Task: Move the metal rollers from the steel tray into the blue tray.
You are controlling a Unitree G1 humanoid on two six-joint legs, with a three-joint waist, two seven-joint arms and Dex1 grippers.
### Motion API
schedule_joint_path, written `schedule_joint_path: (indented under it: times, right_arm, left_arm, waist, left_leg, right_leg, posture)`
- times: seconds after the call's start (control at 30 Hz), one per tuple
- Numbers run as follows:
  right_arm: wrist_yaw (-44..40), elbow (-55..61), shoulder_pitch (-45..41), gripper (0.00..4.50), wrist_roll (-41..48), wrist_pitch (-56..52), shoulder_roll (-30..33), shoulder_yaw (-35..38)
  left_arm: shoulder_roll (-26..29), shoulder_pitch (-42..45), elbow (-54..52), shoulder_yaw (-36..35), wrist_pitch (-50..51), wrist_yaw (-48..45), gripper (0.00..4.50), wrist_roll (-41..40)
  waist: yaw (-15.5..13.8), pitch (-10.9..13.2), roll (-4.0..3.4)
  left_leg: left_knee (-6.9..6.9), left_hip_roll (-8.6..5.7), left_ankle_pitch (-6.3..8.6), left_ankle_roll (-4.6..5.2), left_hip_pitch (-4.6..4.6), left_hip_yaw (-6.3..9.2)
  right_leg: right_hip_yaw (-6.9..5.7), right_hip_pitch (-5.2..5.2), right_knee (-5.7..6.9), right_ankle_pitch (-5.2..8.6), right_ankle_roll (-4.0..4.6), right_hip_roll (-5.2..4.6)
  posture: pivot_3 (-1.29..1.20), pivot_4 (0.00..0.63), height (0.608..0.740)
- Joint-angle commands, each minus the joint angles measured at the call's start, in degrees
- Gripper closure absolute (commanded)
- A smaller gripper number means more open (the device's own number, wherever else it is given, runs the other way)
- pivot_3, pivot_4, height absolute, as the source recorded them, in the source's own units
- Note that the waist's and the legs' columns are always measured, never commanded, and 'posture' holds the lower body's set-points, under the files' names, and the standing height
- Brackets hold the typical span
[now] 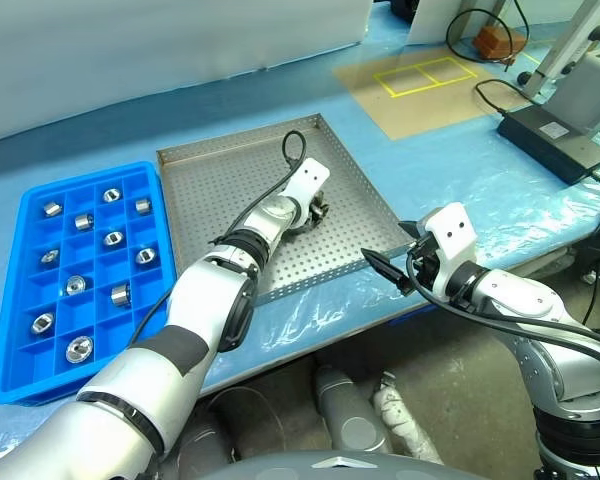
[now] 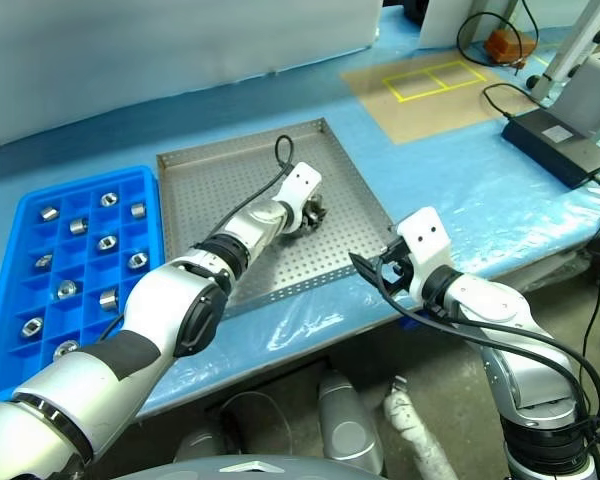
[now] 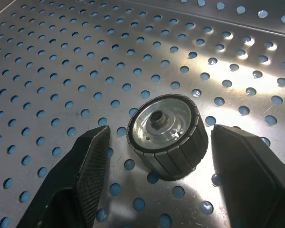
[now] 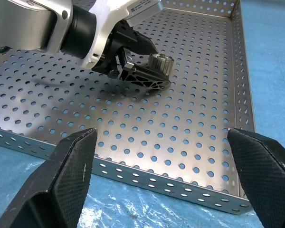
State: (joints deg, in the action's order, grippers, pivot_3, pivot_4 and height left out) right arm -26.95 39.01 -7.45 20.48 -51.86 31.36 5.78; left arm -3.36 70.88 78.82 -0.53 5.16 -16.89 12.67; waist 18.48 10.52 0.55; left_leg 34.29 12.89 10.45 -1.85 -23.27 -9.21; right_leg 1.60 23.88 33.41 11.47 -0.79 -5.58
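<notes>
One metal roller (image 3: 167, 135) lies on the perforated floor of the steel tray (image 1: 210, 190), its central hole facing the left wrist camera. My left gripper (image 3: 160, 132) is open, one black finger on each side of this roller with a small gap at both sides. The same roller (image 4: 160, 62) shows in the right wrist view beside the left fingers. Left of the steel tray, the blue tray (image 1: 90, 175) holds several metal rollers (image 1: 113, 238) in its compartments. My right gripper (image 1: 395, 252) hangs open and empty at the steel tray's near right corner.
A black box (image 1: 550, 135) with cables sits at the back right of the blue-covered table. A brown mat with yellow tape marks (image 1: 425, 75) lies behind the steel tray. The table's front edge runs just below both trays.
</notes>
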Motion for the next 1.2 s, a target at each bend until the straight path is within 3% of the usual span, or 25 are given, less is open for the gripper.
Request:
schedule_joint_path:
  times: [0.03,0.7,1.0,1.2]
  right_arm:
    - [0.47,1.43,-0.49,0.0,0.69,0.8,0.05,0.19]
    - [-0.61,-2.83,-3.95,0.0,0.58,3.26,-0.13,-2.44]
    - [-0.5,-11.88,-9.99,0.0,-2.33,8.96,-0.69,-4.18]
    - [-1.07,-25.68,-18.77,0.0,-5.09,16.94,-3.96,-7.02]
  left_arm:
    - [0.24,-0.64,0.18,0.08,0.75,0.21,0.82,0.83]
    - [3.24,1.03,-0.34,-3.15,-0.41,-3.75,0.82,-1.3]
    - [9.82,7.36,-1.86,-8.89,-1.83,-21.01,0.82,-7.92]
    - [16.29,9.18,-2.64,-6.72,-3.22,-33.46,0.82,-7.14]
  waist:
    - [0.08,0.0,0.0]
    - [1.21,0.0,0.0]
    - [1.02,0.01,0.0]
    - [0.88,0.02,-0.01]
  left_leg:
    - [0.0,-0.01,0.0,0.0,0.0,0.0]
    - [0.02,-0.2,0.08,0.15,-0.11,0.0]
    - [0.01,-0.54,0.1,0.23,-0.21,-0.01]
    - [-0.01,-0.6,0.13,0.3,-0.2,-0.02]
  right_leg:
    - [0.0,0.0,0.0,0.0,0.0,-0.01]
    - [-0.13,-0.02,-0.13,0.0,-0.04,-0.29]
    - [-0.13,0.06,-0.11,-0.01,-0.04,-0.6]
    - [-0.13,0.06,-0.09,0.0,-0.04,-0.66]
  posture:
    - [-0.91,0.15,0.74]
    - [-0.83,0.15,0.74]
    - [-0.76,0.15,0.74]
    - [-0.69,0.15,0.74]
